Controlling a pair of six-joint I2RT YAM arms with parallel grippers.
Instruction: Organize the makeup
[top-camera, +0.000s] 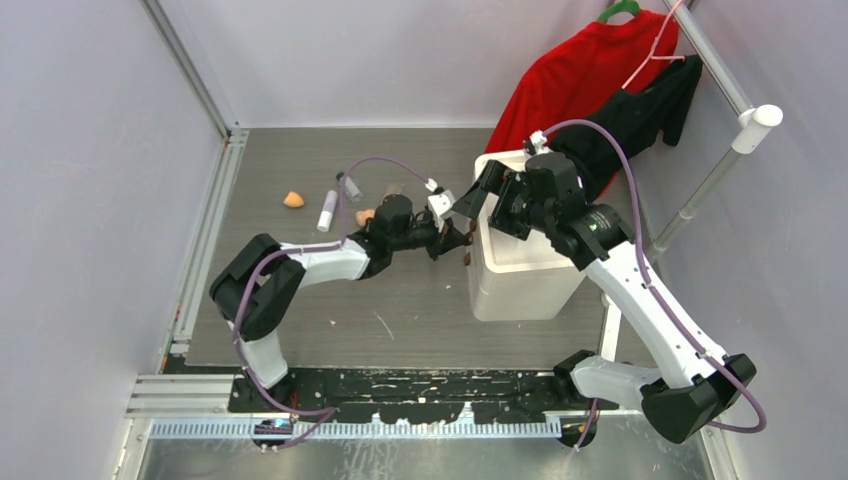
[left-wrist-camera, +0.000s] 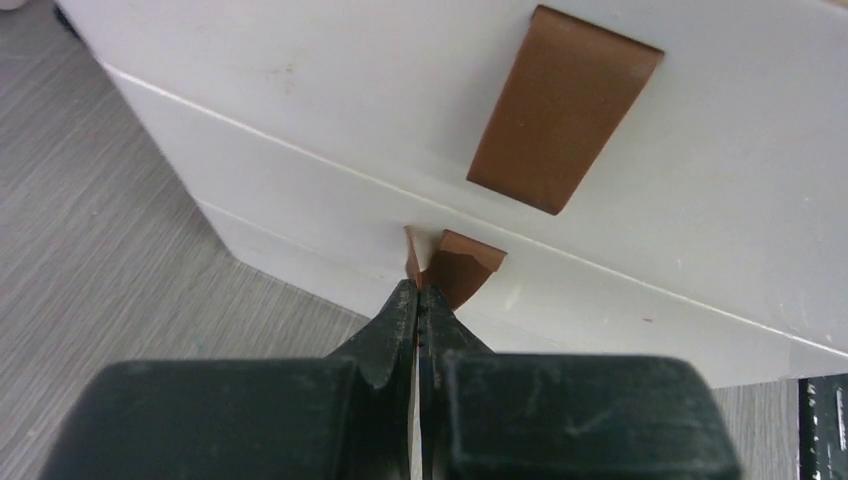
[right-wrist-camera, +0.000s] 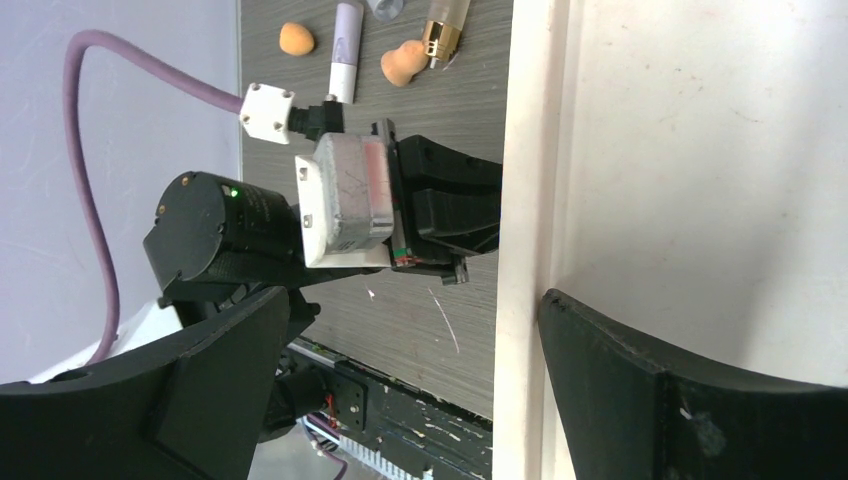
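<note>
Left fingers (left-wrist-camera: 395, 335) clamp the small brown clasp (left-wrist-camera: 465, 265) on the white plastic box (left-wrist-camera: 250, 130). Right fingers (right-wrist-camera: 650, 400) (wide apart) straddle its rim.

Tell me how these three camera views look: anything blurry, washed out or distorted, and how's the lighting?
Top external view: even, soft light, sharp, with mild wide-angle splay. Left wrist view: the black left claw, shut on a brown latch tab, looks soft up close; the white plastic box is sharper. Right wrist view: the box top is pale and low-contrast, the open right claw dark.
</note>
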